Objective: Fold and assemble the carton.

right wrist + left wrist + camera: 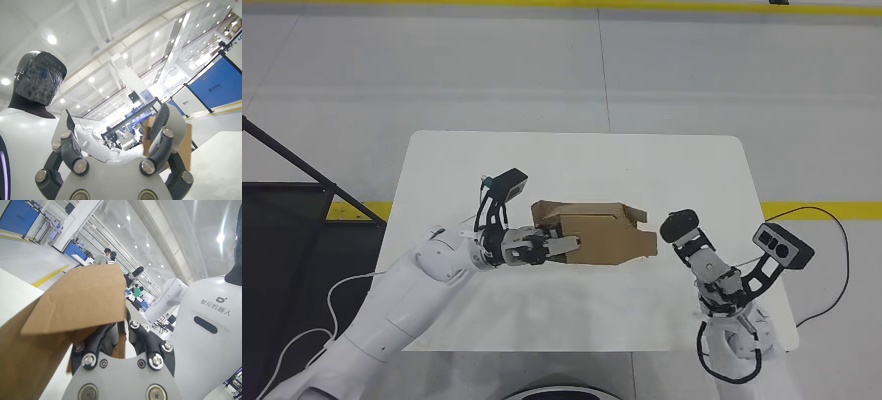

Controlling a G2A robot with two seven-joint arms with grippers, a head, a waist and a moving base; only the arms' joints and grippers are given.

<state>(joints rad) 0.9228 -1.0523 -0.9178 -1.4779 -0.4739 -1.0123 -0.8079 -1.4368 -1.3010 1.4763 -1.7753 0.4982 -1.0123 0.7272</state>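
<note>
The carton (602, 235) is held up in the air over mid-table (492, 170), half-formed, flaps loose at both ends. The left gripper (560, 244) sits at its left end, pinching 1 cardboard panel there. The right gripper (116, 113) hangs right of the carton, apart from it, fingers spread with nothing between them. The cardboard looks light and stiff but likely to bend at its creases, so it is best held on a flat wall near a fold, not by a flap tip, which would buckle.
</note>
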